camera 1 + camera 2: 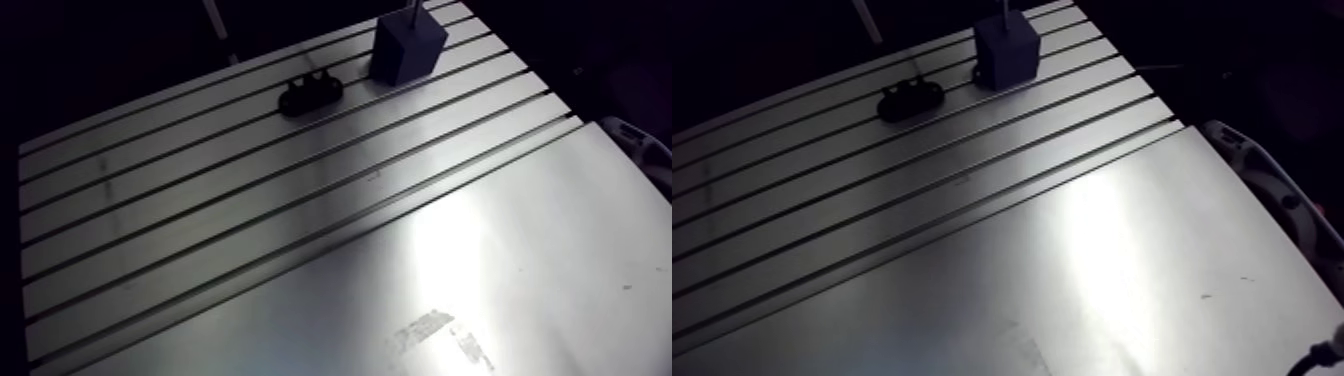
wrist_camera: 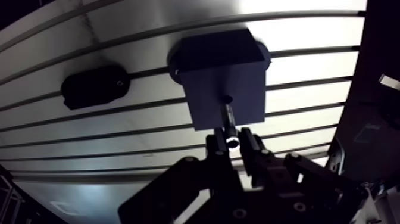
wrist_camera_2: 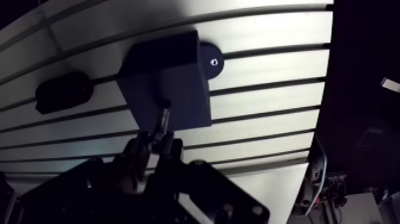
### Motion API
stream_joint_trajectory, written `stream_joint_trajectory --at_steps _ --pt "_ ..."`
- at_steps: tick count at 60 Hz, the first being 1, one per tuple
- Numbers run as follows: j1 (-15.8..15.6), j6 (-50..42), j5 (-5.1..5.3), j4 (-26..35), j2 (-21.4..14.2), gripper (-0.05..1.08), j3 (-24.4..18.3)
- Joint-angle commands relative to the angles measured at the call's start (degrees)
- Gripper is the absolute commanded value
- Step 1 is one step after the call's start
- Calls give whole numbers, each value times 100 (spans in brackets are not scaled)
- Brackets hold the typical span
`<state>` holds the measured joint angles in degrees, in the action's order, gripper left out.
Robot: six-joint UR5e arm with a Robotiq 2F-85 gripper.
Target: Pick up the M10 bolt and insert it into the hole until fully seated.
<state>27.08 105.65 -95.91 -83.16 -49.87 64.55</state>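
M10 bolt [image 2: 228, 119] tip meets the hole [image 2: 227, 99] in the far block [image 2: 220, 65].
Gripper [image 2: 234, 142] jaws narrow, clamping the bolt; insertion likely needs a straight downward press.

The M10 bolt [image 2: 228, 119] (slim, shiny) stands upright, tip seemingly in the hole [image 2: 227, 99] atop the block [image 2: 223, 71].

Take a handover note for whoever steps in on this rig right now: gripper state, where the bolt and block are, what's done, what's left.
Gripper: shut on the metal M10 bolt near its head.
Bolt: tip in the hole on top of the blue-grey rectangular block; bare shank shows above the block.
Block stands on the slotted aluminium table, with a flat black fixture beside it, apart.
Done: pick-up, insertion started.
Left: press down until seated, then release.
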Motion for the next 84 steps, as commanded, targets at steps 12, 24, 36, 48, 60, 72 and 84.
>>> stream_joint_trajectory --at_steps 12,24,36,48,60,72,84 --pt "9 37 -2 -42 0 104 17" --pt "9 56 -2 -143 0 104 8" --pt "9 56 -2 -143 0 104 32" --pt "9 56 -11 -151 0 104 68" --pt "9 56 -11 -152 0 104 86" --pt "9 65 -11 -205 8 104 96" --pt "17 73 -11 -213 0 104 105"
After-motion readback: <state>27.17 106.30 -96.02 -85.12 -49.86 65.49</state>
